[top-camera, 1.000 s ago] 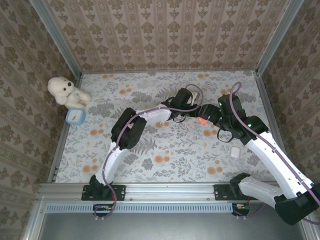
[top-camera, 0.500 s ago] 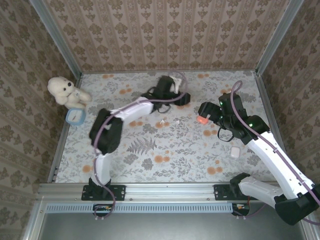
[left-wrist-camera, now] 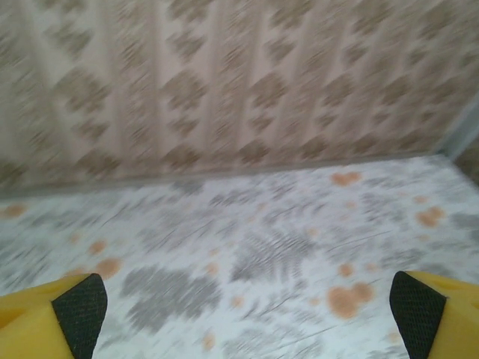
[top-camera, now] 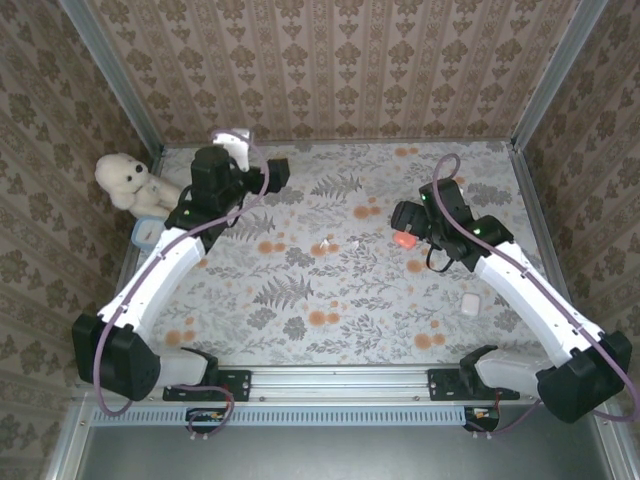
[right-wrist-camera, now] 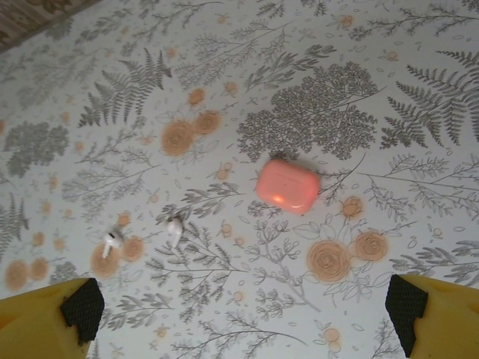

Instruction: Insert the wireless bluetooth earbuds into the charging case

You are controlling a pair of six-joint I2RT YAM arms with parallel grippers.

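left gripper [left-wrist-camera: 247, 305] is pulling away to far-left corner, both sets of jaws gaping wide & empty, w/ white earbuds [right-wrist-camera: 174, 228] lying left of orange case [right-wrist-camera: 287, 185], nearer right gripper [right-wrist-camera: 243, 307].

The left arm [top-camera: 160, 262] stretches toward the far left corner, its left gripper [left-wrist-camera: 247, 303] held nearly level with jaws spread wide. The right arm [top-camera: 522, 282] bends inward, and the right gripper [right-wrist-camera: 243, 308] points downward, jaws wide apart and empty.
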